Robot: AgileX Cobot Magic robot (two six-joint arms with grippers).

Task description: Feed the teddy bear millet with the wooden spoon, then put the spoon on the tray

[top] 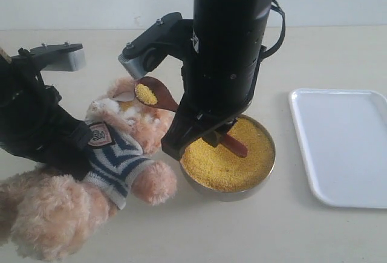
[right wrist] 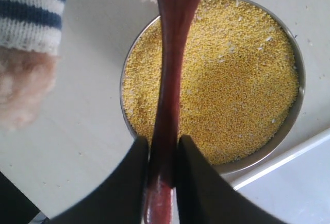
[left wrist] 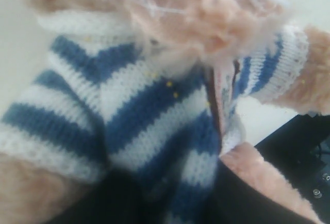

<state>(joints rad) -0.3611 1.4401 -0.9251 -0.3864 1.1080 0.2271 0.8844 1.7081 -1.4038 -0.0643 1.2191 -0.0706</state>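
The right pincer point(right wrist: 162, 149) is narrow and clamps the thin handle of the wooden spoon point(top: 156, 94) between its two dark fingers point(right wrist: 198, 183). The short end of the handle comes out behind the fingers, and the long part goes forward from them. The round part of the spoon is at the far end, away from the pincer. It carries a small heap of yellow grains and is just beside the face of the teddy bear point(top: 121, 154).

Directly under this pincer stands a metal bowl point(top: 270, 165), filled with millet point(top: 233, 166). The tray point(top: 344, 148) lies well apart from the pincer, on the side away from the bear, and the spoon does not touch it.

The left pincer point(left wrist: 175, 201) is closed on the body of the bear. Its dark fingers press the striped shirt point(left wrist: 129, 121) from both sides. A few loose yellow grains point(left wrist: 169, 83) stick on the knitting near it.

The shirt has a small badge point(top: 100, 135) on the chest. It is shaped like a shield with a dark border, but I cannot read any writing on it. I see no other readable label.
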